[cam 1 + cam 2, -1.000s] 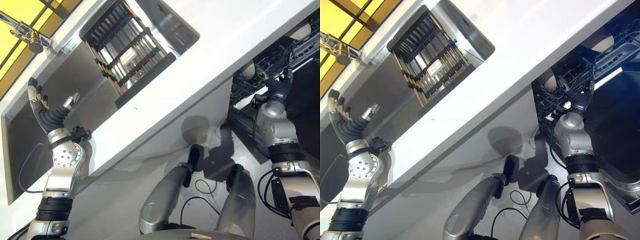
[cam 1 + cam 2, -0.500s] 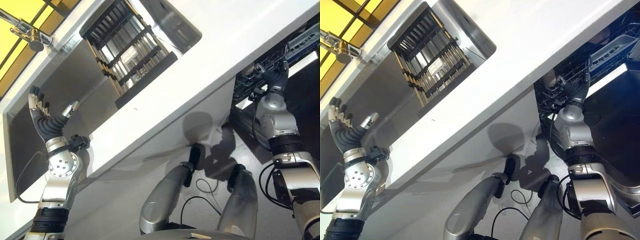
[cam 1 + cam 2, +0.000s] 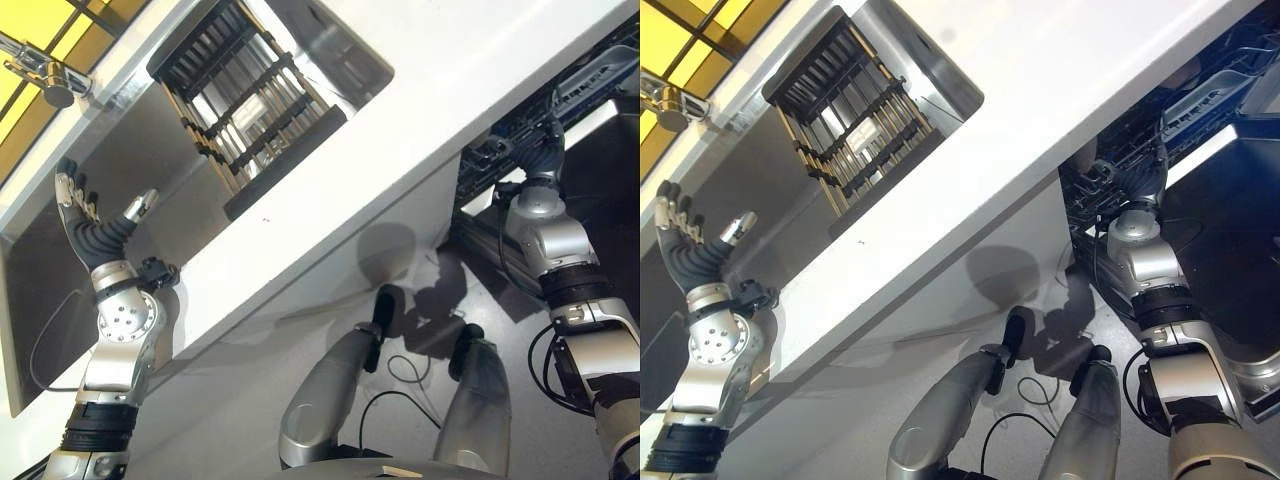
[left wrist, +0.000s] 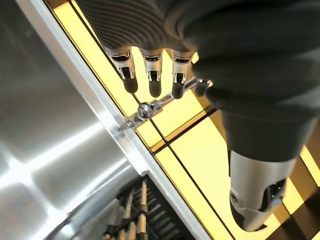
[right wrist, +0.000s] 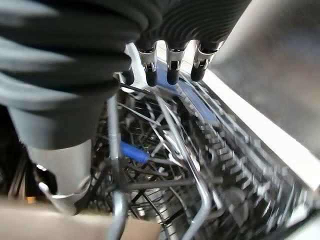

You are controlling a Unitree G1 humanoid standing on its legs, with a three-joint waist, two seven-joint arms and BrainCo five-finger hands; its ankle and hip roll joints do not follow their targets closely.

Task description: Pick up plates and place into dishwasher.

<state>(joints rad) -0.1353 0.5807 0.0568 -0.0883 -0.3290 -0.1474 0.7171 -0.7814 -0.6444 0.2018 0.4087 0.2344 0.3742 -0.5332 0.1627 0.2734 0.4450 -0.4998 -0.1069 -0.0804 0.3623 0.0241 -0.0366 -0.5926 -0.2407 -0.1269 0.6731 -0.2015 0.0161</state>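
My right hand (image 3: 541,152) reaches into the dishwasher's wire rack (image 3: 590,90), which stands to the right under the counter. In the right wrist view its fingers (image 5: 170,65) are straight above the wires and hold nothing. A pale plate (image 3: 1086,157) stands in the rack just left of that hand, and a beige plate edge (image 5: 55,222) shows by the thumb. My left hand (image 3: 84,214) is raised over the steel sink (image 3: 150,160), fingers spread and empty; its fingers (image 4: 150,75) point toward the faucet.
A dark slatted drying rack (image 3: 250,100) sits in the sink's far part. The faucet (image 3: 45,75) stands at the back left. A white counter (image 3: 430,100) runs between the sink and the dishwasher. The open dishwasher door (image 3: 1230,260) lies low at the right.
My right hand has pushed a little deeper into the dishwasher rack. The left hand stays raised over the sink, barely moved. The camera has shifted slightly.
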